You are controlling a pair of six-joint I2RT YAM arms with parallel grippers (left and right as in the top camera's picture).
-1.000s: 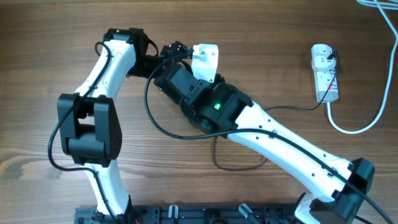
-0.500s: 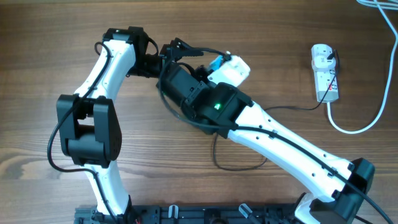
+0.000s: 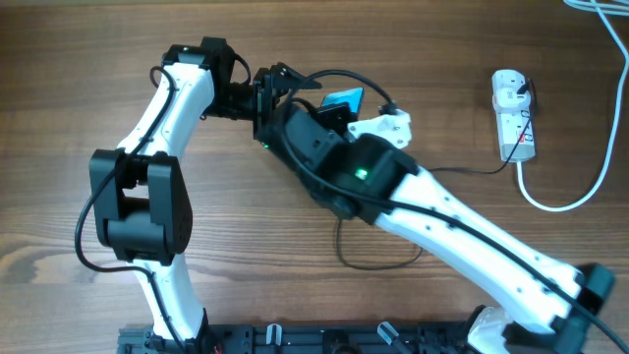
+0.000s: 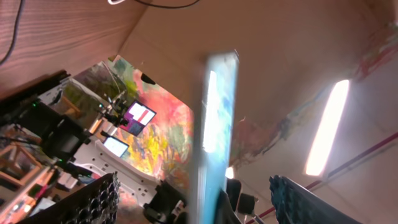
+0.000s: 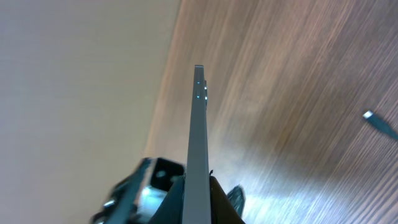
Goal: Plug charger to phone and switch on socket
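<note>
My right gripper [image 5: 198, 182] is shut on the phone [image 5: 198, 124], which stands edge-on between its jaws. From overhead the phone [image 3: 343, 100] shows a slice of teal screen above the table, at my right gripper [image 3: 330, 108]. My left gripper [image 4: 194, 182] is open, and the blurred teal phone [image 4: 211, 143] stands between its wide-apart fingers [image 4: 93, 199] without touching either. In the overhead view my left gripper [image 3: 269, 88] sits just left of the phone. The charger [image 3: 378, 264] loops on the table under my right arm. A small dark connector tip [image 5: 378, 122] lies on the wood. The socket [image 3: 513, 118] lies far right.
A black plug [image 3: 522, 90] sits in the socket's far end, and a white lead [image 3: 580, 192] curves off to the right table edge. My right arm [image 3: 462, 231] crosses the table diagonally from the front right. The left arm [image 3: 147, 187] stands at the left.
My right wrist has turned and swung to the right, so the phone's teal face now shows from above. The left jaws have narrowed a little around the phone.
</note>
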